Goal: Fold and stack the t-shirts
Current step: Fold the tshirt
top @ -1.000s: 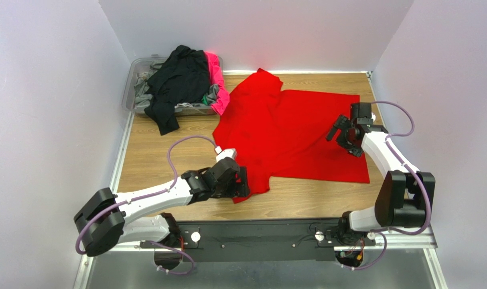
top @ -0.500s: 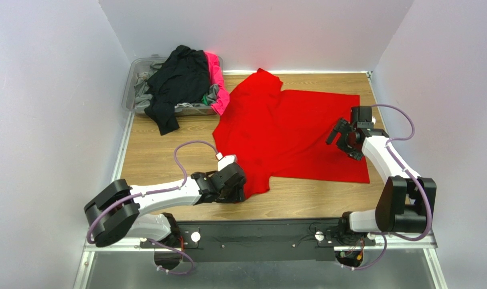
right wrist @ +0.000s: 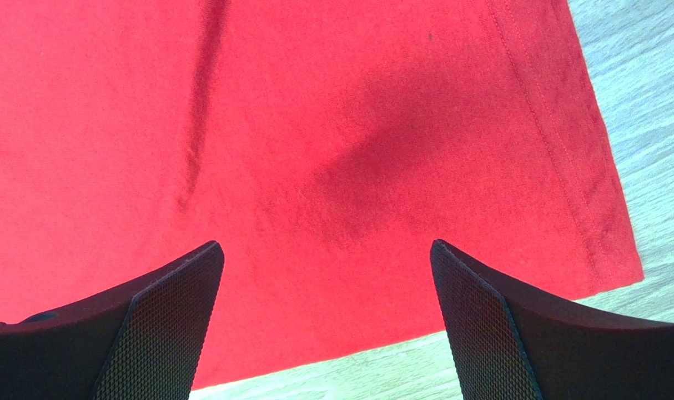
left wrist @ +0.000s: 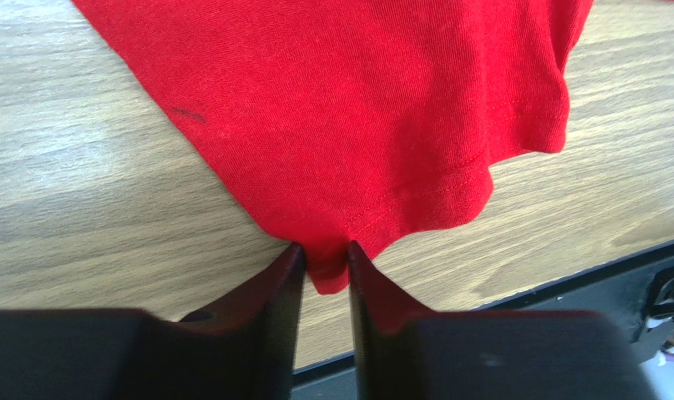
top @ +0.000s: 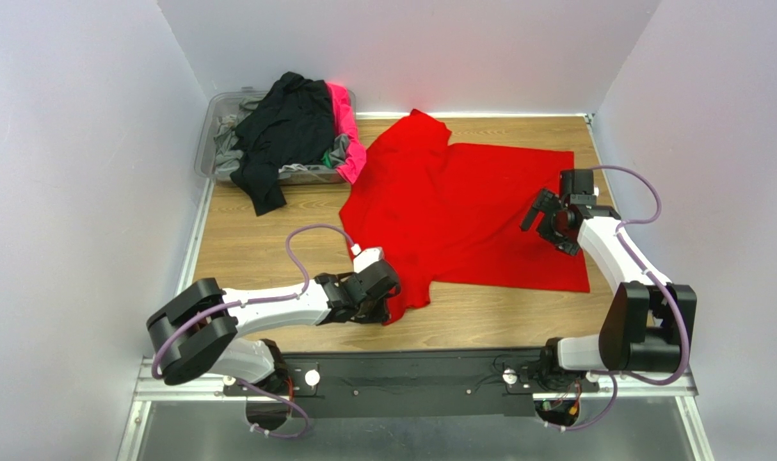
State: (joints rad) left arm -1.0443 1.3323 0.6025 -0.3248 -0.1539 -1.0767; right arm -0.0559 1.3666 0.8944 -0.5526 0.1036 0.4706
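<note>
Red shirt (top: 460, 206) lies spread out on the tabletop (top: 258, 252), middle to right. Left gripper (left wrist: 324, 255) is clamped tight on the tip of its near sleeve hem, down by the front edge. Right gripper (right wrist: 324, 247) is spread wide over the shirt's right side, holding nothing. Other shirts (top: 288, 123) are heaped in a bin (top: 213, 123) at far left.

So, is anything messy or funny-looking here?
Yes. The black t-shirt spills over the rim of the clear bin onto the table. The red t-shirt carries a small dark streak near its edge, close to where the left gripper pinches a corner.
</note>
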